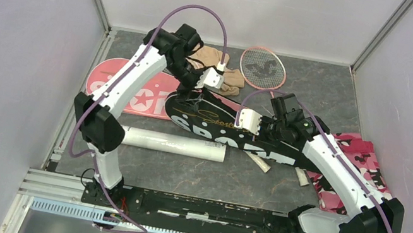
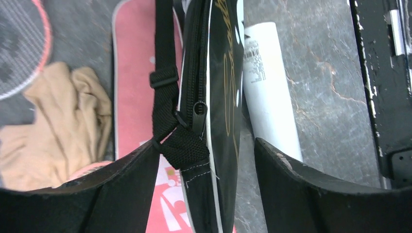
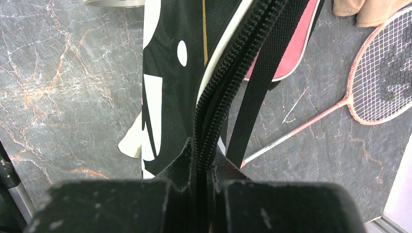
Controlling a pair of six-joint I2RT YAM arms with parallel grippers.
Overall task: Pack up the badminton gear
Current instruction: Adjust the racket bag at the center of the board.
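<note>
- Two arms reach in over the grey table (image 1: 243, 184). The left arm (image 1: 134, 78) rises from its base, folds at an elbow on the left and stretches up and right, with its wrist turned down toward the centre.
- Under that forearm, the pink cover (image 1: 132, 87) lies flat at the left rear, and the white tube (image 1: 176, 144) lies lengthwise just nearer than it.
- The left gripper (image 2: 206, 150) is released. Its fingers are spread either side of the black cover's (image 1: 220, 133) upturned zipped edge, by the zip pull and strap.
- That black cover sits mid-table, its left end overlapping the pink one.
- At the back lie the tan cloth (image 1: 219, 66) and, to its right, a pink-framed racket (image 1: 262, 69).
- The right gripper (image 3: 201, 165) is clenched on the black cover's zip edge.
- The right arm (image 1: 335, 171) folds at an elbow far right, and its forearm runs up-left over the pink camouflage cloth (image 1: 363, 158).
</note>
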